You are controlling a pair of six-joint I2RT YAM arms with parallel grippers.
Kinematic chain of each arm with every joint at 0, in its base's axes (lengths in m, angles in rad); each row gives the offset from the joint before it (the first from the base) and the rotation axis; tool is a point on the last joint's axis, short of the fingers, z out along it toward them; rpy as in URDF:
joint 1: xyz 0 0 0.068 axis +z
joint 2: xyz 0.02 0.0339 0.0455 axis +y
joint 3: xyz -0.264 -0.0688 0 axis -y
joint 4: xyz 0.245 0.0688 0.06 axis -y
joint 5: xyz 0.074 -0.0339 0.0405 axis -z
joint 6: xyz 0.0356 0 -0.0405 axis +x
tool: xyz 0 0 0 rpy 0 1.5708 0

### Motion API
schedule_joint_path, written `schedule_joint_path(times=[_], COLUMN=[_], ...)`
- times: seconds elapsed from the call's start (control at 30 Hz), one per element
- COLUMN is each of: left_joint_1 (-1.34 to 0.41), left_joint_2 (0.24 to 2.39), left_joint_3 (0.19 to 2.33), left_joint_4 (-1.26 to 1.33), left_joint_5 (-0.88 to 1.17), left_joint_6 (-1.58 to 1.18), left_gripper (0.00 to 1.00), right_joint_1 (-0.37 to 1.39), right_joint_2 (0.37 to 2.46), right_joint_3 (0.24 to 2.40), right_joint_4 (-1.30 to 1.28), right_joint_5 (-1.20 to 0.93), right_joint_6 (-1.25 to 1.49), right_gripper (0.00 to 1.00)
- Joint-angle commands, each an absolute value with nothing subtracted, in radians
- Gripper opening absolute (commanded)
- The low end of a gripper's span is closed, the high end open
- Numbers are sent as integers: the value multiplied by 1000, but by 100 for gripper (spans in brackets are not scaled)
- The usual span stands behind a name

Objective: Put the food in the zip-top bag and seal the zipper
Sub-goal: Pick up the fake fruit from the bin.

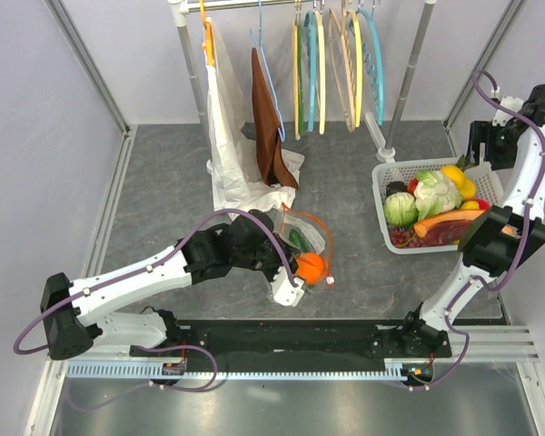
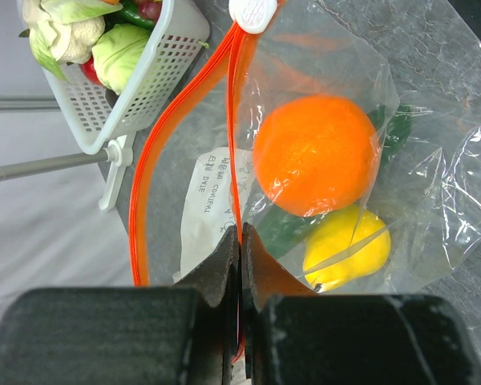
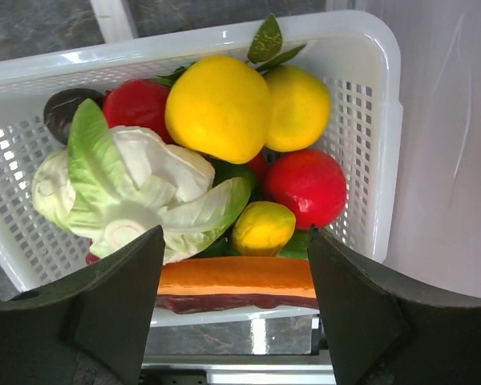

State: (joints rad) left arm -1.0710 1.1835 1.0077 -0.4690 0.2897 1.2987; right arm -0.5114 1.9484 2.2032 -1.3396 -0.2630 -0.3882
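The clear zip-top bag lies on the grey table. Through its plastic I see a round orange, a yellow fruit and a dark green cucumber. The orange and the cucumber also show from above. The orange-red zipper runs up to a white slider; a second strip bows apart from it on the left. My left gripper is shut on the zipper strip at the bag's near end. My right gripper is open and empty above the basket.
A white slatted basket at the right holds cabbage, yellow fruits, red pieces and a meat slab. A rack at the back carries coloured hangers, a white garment and a brown cloth.
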Motion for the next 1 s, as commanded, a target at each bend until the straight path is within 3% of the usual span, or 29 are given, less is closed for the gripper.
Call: schedule_joint_path(times=[0.0,0.27,0.97], left_joint_1=[-1069,-1068,-1068], left_joint_2=[1170,1178,1186], left_joint_3=[1014,1022,1045], left_joint_4=[-442,-451,-494], left_joint_5=[291,278,276], left_joint_6=[1302,1309,1321], left_gripper=[2,2,2], right_joint_1=[-486,-445,-368], right_joint_2=[1944,1994,2054], right_joint_3=[2155,2091,2017], right_joint_4=[-1263,-1186,-1026], right_joint_5=[-163,-95,130], right_joint_6=[-301,-232,-31], right_gripper=[79,87,88])
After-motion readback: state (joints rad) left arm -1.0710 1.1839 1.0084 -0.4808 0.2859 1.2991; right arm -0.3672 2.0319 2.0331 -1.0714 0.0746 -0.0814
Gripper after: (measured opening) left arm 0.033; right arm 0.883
